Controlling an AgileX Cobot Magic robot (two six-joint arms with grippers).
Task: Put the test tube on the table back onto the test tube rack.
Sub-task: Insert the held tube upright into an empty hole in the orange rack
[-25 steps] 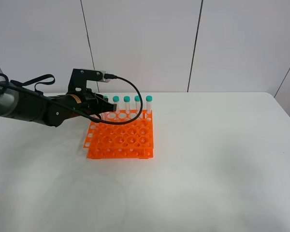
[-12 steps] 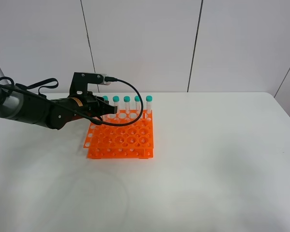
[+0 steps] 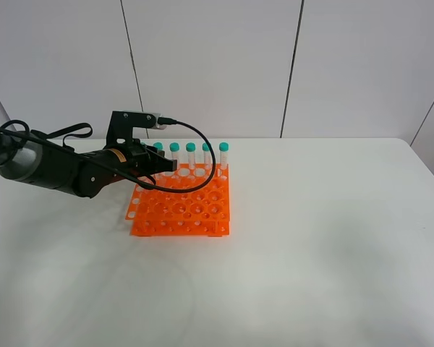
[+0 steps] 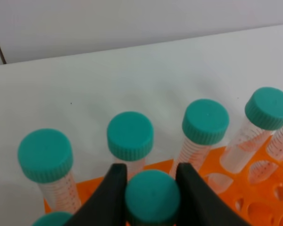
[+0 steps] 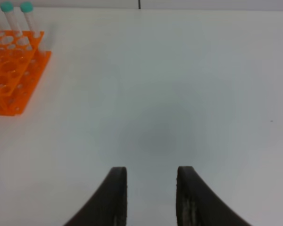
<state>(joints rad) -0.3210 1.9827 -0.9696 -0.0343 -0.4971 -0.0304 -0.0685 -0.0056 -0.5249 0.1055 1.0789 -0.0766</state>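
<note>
My left gripper [image 3: 166, 165] hangs over the back left part of the orange test tube rack [image 3: 179, 206]. In the left wrist view it [image 4: 152, 181] is shut on the teal cap of a test tube [image 4: 152, 197], held upright just in front of the back row. Several identical tubes [image 4: 130, 135] stand in that back row [image 3: 190, 148]; the held tube's lower end is hidden. My right gripper [image 5: 152, 188] is open and empty above the bare white table [image 5: 179, 94]. It is not in the exterior view.
The rack [image 5: 12, 66] stands at the left edge of the right wrist view, with tube caps [image 5: 7, 7] above it. A black cable [image 3: 202, 155] loops from the left wrist over the rack. The table [image 3: 311, 238] stretches to the right and front.
The left arm has shifted slightly right and lower over the rack's back left, still holding the tube. The rack and the standing tubes have not moved.
</note>
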